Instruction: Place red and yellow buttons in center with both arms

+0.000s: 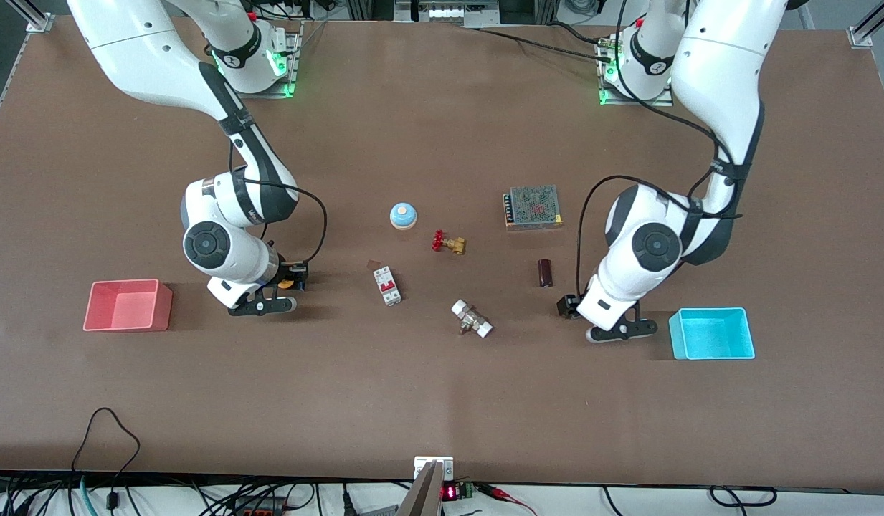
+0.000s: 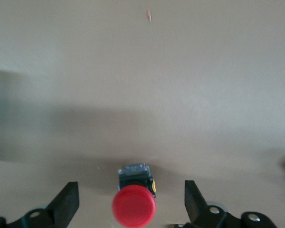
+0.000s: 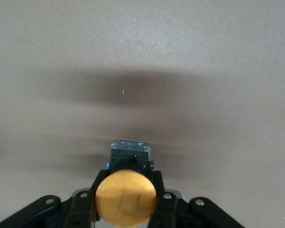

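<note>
The red button (image 2: 134, 207) has a round red cap on a short black body and rests on the brown tabletop (image 2: 142, 85). My left gripper (image 2: 131, 191) is open, with one finger on each side of the button and a gap to both. In the front view the left gripper (image 1: 568, 306) is low over the table beside the cyan bin, and it hides the button. My right gripper (image 3: 128, 179) is shut on the black body of the yellow button (image 3: 126, 198). In the front view the right gripper (image 1: 295, 275) holds the yellow button (image 1: 287, 284) low over the table near the pink bin.
Between the arms lie a blue dome on a beige base (image 1: 404, 216), a brass valve with a red handwheel (image 1: 449, 243), a mesh-topped power supply (image 1: 533, 206), a circuit breaker (image 1: 387, 285), a brown cylinder (image 1: 545, 273) and a white-ended fitting (image 1: 472, 319). A pink bin (image 1: 126, 305) and a cyan bin (image 1: 711, 333) stand at the ends.
</note>
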`<state>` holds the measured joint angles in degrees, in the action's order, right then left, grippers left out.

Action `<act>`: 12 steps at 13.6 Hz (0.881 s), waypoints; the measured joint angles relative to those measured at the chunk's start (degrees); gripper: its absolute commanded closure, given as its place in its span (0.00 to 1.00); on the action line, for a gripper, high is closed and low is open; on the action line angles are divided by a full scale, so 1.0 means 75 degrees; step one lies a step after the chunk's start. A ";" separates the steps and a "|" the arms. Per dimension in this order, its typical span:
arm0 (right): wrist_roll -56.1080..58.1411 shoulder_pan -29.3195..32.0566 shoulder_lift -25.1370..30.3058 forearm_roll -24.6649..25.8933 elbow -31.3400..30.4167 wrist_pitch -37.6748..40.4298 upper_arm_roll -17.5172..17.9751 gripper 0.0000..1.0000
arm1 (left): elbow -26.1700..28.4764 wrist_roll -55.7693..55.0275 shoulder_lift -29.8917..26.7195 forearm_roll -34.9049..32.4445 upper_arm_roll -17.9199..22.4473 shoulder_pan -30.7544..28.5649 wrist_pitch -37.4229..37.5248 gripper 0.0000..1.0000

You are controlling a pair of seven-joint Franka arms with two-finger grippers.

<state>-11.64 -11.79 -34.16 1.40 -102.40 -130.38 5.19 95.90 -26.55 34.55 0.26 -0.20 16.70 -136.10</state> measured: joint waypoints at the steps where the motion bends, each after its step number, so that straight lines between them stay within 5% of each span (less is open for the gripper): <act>1: -0.0003 -0.0001 -0.0002 0.0000 0.0003 -0.0061 0.0000 0.00 | -0.0017 0.0004 -0.0202 0.0000 0.0038 -0.0061 0.0046 0.00; 7: -0.0559 -0.0010 0.1075 0.0000 0.0327 0.0450 -0.0023 0.00 | -0.0028 0.1066 -0.1568 -0.0002 0.0079 -0.0703 0.1469 0.00; 12: -0.0581 0.0112 0.2288 0.0001 0.1103 0.2083 -0.0357 0.00 | -0.0024 0.2589 -0.2712 -0.0002 0.0101 -0.1464 0.2589 0.00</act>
<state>-16.00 -10.95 -17.00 1.41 -94.13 -114.75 2.51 95.71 -7.13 14.21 0.24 0.56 5.72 -116.68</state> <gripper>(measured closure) 0.000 0.000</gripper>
